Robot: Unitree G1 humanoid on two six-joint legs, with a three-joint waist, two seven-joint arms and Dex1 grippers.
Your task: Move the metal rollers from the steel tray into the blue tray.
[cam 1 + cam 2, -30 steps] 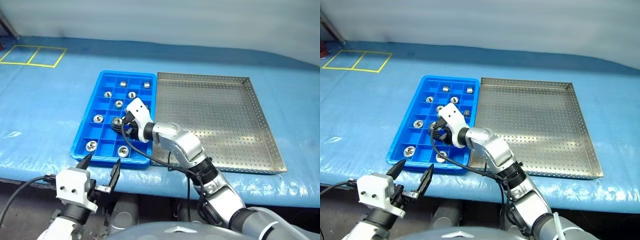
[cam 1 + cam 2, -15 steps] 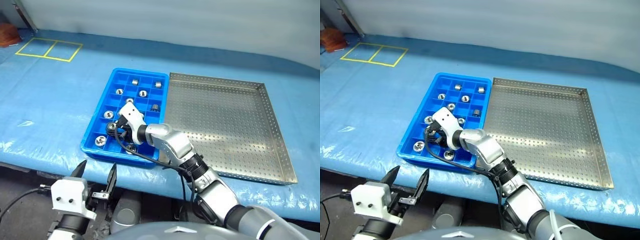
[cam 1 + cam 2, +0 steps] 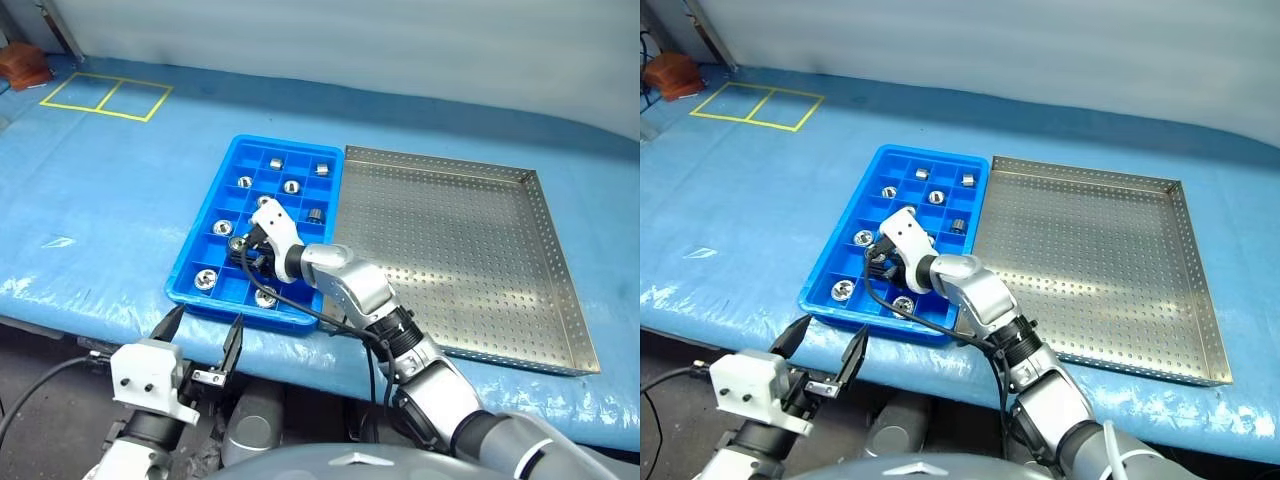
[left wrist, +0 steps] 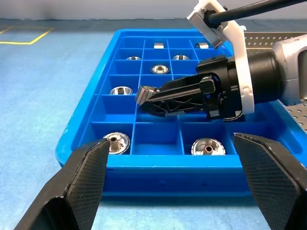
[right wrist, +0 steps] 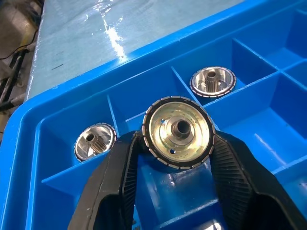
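Blue tray [image 3: 200,250]: metal rollers [image 3: 291,186] in compartments | right gripper [image 3: 240,245] jaws clamp one | left gripper [image 3: 204,332] jaws apart

Silver-grey arms, white wrist housings, black ribbed jaws, looping black cables.

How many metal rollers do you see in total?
10. Nine rollers lie in blue tray compartments; one roller sits between the right gripper's fingers. Steel tray holds none. Others may be hidden.

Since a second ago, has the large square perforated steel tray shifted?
No. The steel tray still lies with its left rim along the bright blue compartmented plastic tray's right side; only the camera moved.
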